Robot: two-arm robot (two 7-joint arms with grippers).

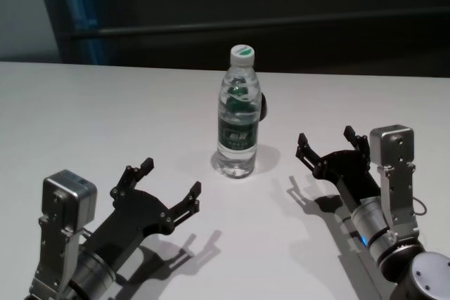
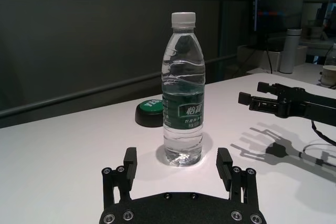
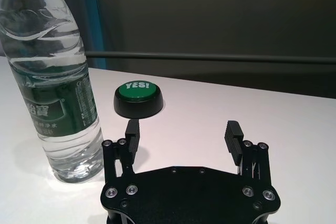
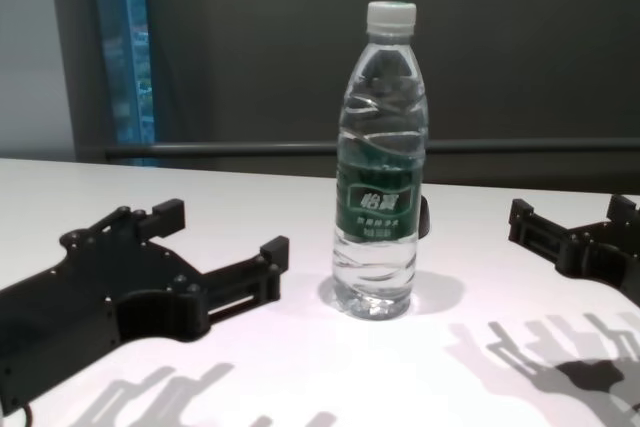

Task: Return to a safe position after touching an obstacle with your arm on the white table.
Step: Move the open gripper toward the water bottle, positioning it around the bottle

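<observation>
Bottle upright between two released pincers

Surface (image 1: pixel 84 110) first: a broad, glossy white top that carries everything and shows dark shadows beneath both arms. The left pincer (image 1: pixel 169 177) lies low over it, near the bottle on the robot's left side and closer to the robot than the bottle; its fingers are spread wide, holding nothing, and clear of the bottle. The right pincer (image 1: pixel 329 142) sits near the bottle on the robot's right side, likewise low, fingers parted and holding nothing, with a gap of bare white between it and the bottle.

The bottle (image 1: pixel 239 121) stands upright about midway between the two pincers, a tall clear one with water inside, a dark green label with white characters and a white screw cap (image 1: pixel 242 55). Neither arm touches it.

Just behind the bottle, on the far side from the robot, rests a low black round button (image 3: pixel 138 98) with a green top reading "YES!"; from the head view it is mostly hidden, and it seems to stand slightly apart from the bottle.
</observation>
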